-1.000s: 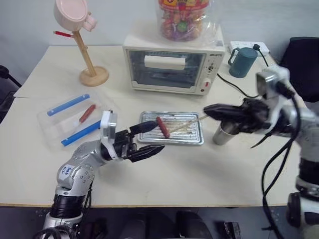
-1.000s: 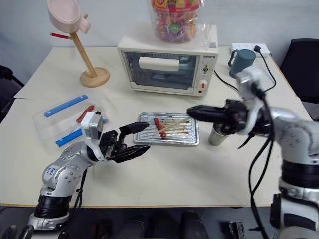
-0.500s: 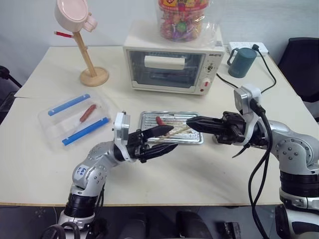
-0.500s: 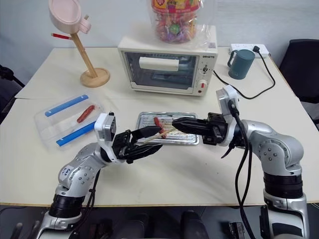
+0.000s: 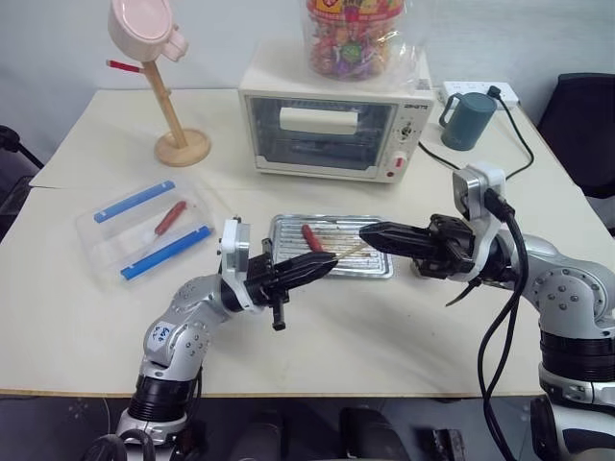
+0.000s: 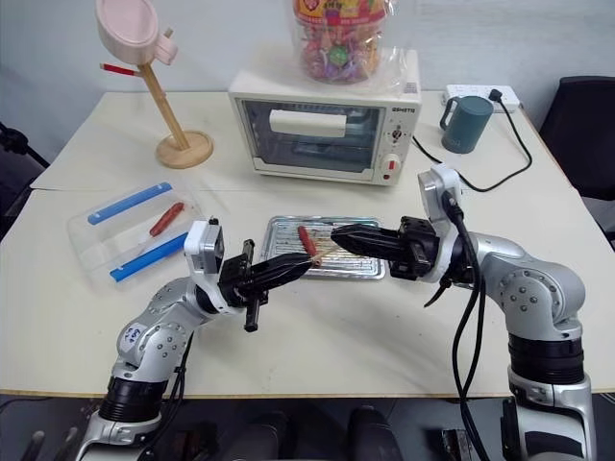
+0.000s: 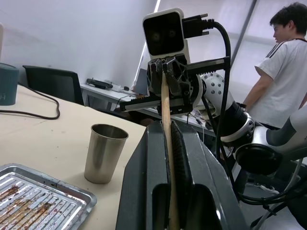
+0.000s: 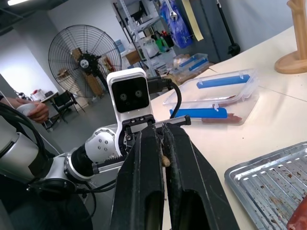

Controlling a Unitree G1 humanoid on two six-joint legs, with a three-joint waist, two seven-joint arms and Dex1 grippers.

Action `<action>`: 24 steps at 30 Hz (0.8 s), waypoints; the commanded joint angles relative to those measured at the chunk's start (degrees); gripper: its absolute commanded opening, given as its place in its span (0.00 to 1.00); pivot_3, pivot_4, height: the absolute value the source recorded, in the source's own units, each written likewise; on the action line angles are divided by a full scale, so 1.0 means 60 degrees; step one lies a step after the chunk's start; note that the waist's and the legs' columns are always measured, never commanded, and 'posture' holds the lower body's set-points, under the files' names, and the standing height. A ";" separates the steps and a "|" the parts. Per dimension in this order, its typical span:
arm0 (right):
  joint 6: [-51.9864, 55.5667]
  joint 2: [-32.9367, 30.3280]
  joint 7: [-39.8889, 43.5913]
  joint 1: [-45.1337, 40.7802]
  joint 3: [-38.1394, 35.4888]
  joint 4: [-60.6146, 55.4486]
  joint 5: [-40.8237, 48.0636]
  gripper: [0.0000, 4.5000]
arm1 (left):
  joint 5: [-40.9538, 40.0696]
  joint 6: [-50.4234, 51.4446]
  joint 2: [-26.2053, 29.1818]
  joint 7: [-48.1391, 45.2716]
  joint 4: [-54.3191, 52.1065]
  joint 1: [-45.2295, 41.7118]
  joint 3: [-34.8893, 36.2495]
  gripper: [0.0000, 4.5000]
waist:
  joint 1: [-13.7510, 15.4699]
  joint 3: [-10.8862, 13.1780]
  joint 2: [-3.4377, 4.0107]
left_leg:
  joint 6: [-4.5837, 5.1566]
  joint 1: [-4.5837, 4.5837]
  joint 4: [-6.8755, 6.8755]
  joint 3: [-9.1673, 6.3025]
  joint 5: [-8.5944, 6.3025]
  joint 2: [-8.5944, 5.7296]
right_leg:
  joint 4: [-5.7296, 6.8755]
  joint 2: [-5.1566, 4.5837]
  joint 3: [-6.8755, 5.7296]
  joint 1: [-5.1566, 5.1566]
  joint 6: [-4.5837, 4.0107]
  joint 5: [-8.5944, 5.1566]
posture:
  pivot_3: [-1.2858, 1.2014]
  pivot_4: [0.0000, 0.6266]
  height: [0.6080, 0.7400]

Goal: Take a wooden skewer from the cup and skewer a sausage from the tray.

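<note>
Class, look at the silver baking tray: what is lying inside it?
Inside the tray lies one sausage amid brown residue. The grippers and wooden skewer cover parts of it.

Pale tan wooden skewer (image 7: 165, 120); dark-red sausage (image 5: 312, 237); silver, ribbed tray (image 5: 376, 267); shiny steel cup (image 7: 104, 153); black pincers, left (image 5: 325, 261) and right (image 5: 370, 233); cream worktop (image 5: 384, 327); teal mug (image 5: 468, 119); pink mug (image 5: 139, 27).

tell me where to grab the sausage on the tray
Grip the sausage across its middle, coming from above. It lies flat on the tray, angled, with rounded ends that would slip. The claw should straddle its short width.
</note>
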 commanded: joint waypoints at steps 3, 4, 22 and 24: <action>0.0142 -0.0102 -0.0648 0.0174 -0.0547 -0.0811 0.0742 0.12 | -0.0037 -0.0026 0.0150 0.0424 -0.0234 -0.0015 0.0482 0.00 | 0.0008 0.0000 0.0000 | 0.0000 0.0000 0.0000 0.0000 0.0000 0.0000 | -0.0001 -0.0001 -0.0001 0.0001 0.0000 0.0000 | 0.52 0.24 1.00; 0.0003 -0.0163 -0.0745 0.0245 -0.0665 -0.0953 0.0692 0.15 | -0.0036 -0.0013 0.0294 0.0434 -0.0261 0.0057 0.0622 0.00 | 0.0009 0.0000 0.0000 | 0.0000 0.0000 0.0000 0.0000 0.0000 -0.0001 | -0.0001 0.0000 0.0000 0.0000 0.0000 0.0000 | 0.52 0.24 1.00; -0.7656 -0.0677 0.1255 0.6782 -0.1937 -0.1890 -0.4723 0.99 | -0.0325 -0.0438 0.2378 0.0597 -0.0176 0.4440 0.4486 0.00 | 0.0031 -0.0007 -0.0018 | 0.0020 0.0046 -0.0033 0.0007 -0.0015 -0.0003 | -0.0049 -0.0006 0.0024 0.0054 0.0001 0.0001 | 0.52 0.24 1.00; -0.7571 -0.0618 0.1001 0.6691 -0.1719 -0.2104 -0.4620 0.99 | -0.0285 -0.0453 0.2366 0.0631 -0.0148 0.4476 0.4495 0.00 | 0.0001 -0.0006 -0.0018 | 0.0019 0.0092 -0.0040 0.0003 -0.0017 0.0006 | -0.0059 -0.0001 0.0019 0.0104 -0.0002 -0.0001 | 0.52 0.24 1.00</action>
